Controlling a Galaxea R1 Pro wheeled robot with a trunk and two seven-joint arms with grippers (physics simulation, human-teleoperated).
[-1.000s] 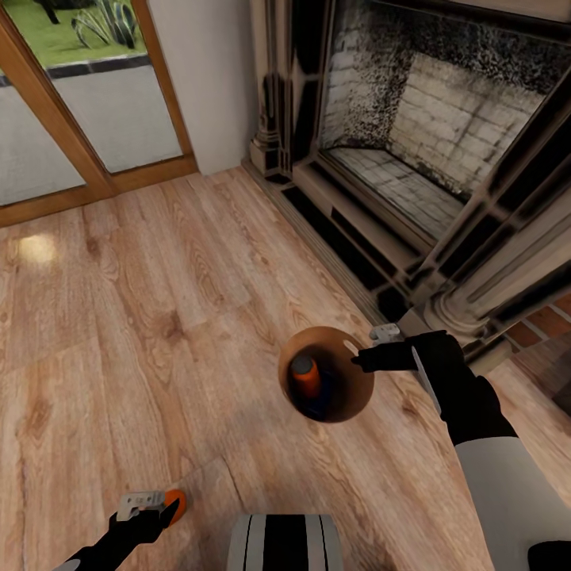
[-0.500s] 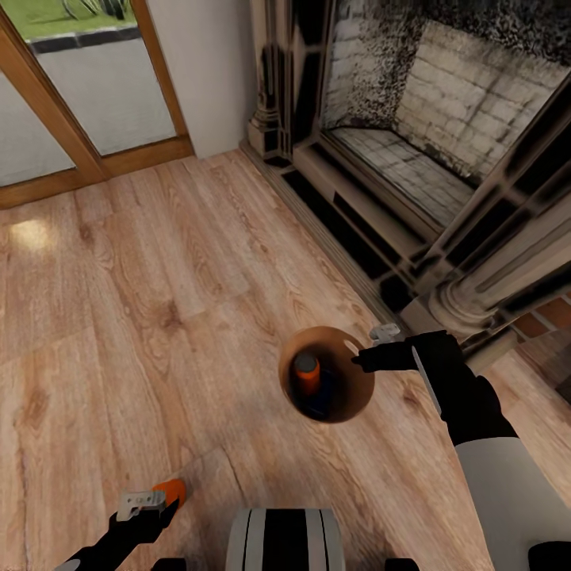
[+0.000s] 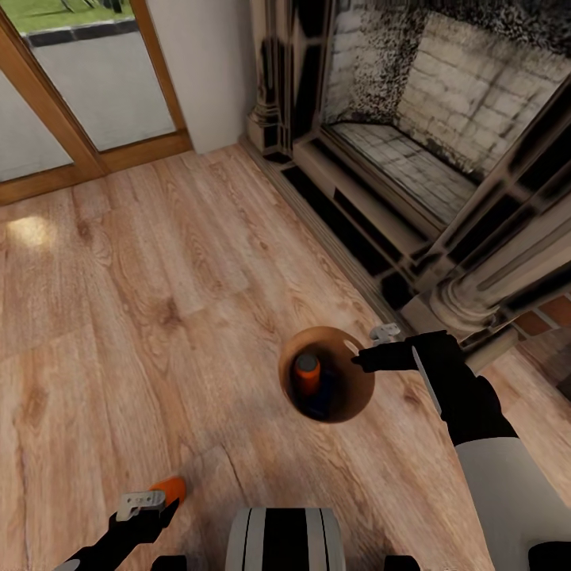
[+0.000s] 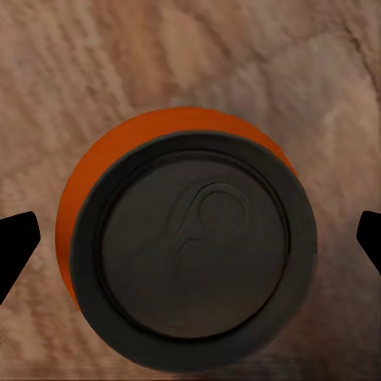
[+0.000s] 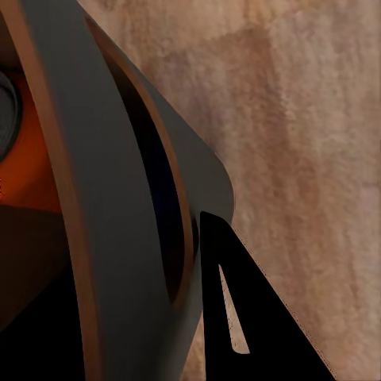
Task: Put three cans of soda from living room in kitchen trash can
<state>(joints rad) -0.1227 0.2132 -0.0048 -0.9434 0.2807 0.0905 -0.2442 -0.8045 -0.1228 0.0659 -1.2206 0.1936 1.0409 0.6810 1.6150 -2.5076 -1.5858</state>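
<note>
The right gripper carries the bin by its rim, jaws clenched on the wall of the bin, as the right wrist view shows with one finger outside the grey wall. Inside the bin stand an orange can and, beside it, a dark blue can. The left gripper is open around the third can, orange, low over the plank floor; in the left wrist view its grey top sits between the two dark fingertips, with a gap on each side, so the jaws are not yet closed on it. A fireplace and a glazed door border the floor. Judged from this, the step in hand is reaching to grasp the third can: two cans are binned, one is still to be grasped. The next move calls for closing the left jaws on the can, bringing it over the bin mouth and releasing it, with the bin set down in the kitchen.
</note>
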